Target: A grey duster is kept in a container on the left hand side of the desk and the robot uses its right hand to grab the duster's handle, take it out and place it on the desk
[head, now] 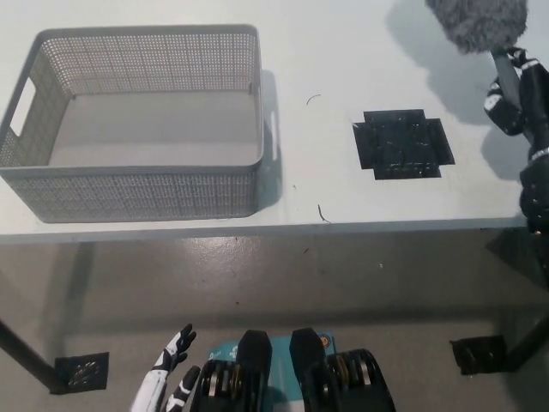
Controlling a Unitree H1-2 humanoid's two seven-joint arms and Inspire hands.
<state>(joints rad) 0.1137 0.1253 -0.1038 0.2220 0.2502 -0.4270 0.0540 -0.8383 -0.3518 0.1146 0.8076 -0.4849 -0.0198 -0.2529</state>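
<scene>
Starting far left and catching the grey mesh container (129, 193) sitting upright on the white worktop (343, 51), open top facing up, cut-out grip showing in its left wall. Dropping below the worktop edge to the lower left, spotting the white left hand (174, 354) hanging over the floor, fingers (184, 335) spread apart, gripping nothing. Sliding right across the worktop, passing a couple of thin dark threads (322, 213) near the front edge, then landing on a flat black cross-shaped patch (401, 144) lying right of centre. Moving on to the top right corner and finding the grey duster (476, 21), well apart from the container, fluffy head running off the top edge and throwing a shadow onto the worktop to its left; not managing to tell whether touching the surface. Following the duster's handle (504, 69) down into the black right hand (517, 96) at the right edge, fingers clamping round that handle, black arm trailing down the right side
</scene>
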